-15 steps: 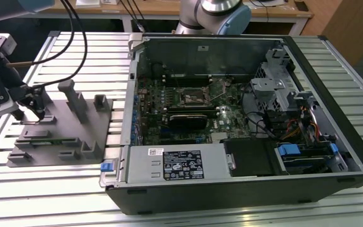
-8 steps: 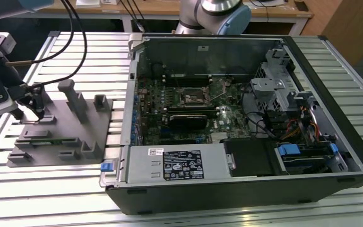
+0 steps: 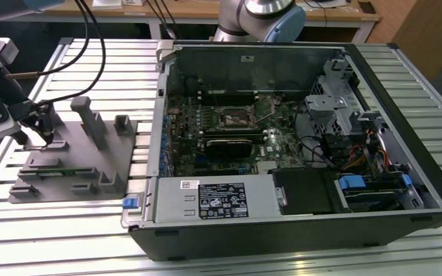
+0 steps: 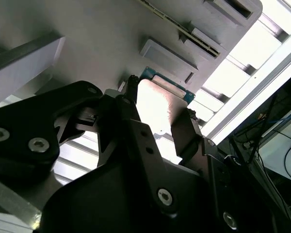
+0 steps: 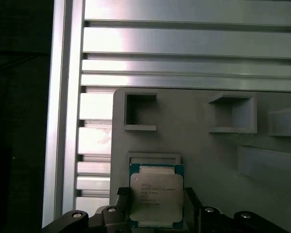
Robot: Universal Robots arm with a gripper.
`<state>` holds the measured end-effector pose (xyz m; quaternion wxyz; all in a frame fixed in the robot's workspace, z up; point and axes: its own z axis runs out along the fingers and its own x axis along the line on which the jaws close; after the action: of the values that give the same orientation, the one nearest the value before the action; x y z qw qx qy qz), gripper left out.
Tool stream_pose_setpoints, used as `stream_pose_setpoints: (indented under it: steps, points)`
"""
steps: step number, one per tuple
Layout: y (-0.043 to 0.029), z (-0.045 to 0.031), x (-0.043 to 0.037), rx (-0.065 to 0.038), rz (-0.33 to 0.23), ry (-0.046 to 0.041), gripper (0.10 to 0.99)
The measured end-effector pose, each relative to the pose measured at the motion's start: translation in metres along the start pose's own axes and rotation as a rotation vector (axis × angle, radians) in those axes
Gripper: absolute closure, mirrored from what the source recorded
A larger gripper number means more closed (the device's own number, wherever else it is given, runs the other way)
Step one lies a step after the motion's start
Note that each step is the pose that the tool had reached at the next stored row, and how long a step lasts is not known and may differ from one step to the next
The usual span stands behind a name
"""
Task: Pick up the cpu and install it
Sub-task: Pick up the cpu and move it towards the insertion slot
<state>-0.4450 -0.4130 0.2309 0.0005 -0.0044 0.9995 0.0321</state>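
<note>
The cpu (image 5: 156, 199) is a small square chip with a pale metal top and a green rim. It sits between my two fingers, over a recess at the far left of the grey fixture (image 5: 199, 160). In the second wrist view the cpu (image 4: 160, 109) shines bright, with a dark finger (image 4: 184, 133) pressed to each of two opposite edges. My gripper (image 5: 155, 208) is shut on it. In the exterior view my gripper (image 3: 38, 137) hangs low over the left end of the grey fixture (image 3: 79, 158). The dark metal-framed socket (image 3: 232, 118) lies inside the open computer case (image 3: 416, 144).
Upright grey posts (image 3: 90, 121) stand on the fixture just to the exterior view's right of my gripper. The slatted aluminium table (image 3: 90, 230) carries both the fixture and the case. A power supply with a white label (image 3: 217, 200) fills the case's near side.
</note>
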Motion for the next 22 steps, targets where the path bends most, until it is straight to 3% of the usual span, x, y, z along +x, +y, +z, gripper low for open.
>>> stream_pose_setpoints:
  steps: [22]
  points:
    - [0.0013,-0.0085,0.0000,0.000,0.000,-0.0002,0.557]
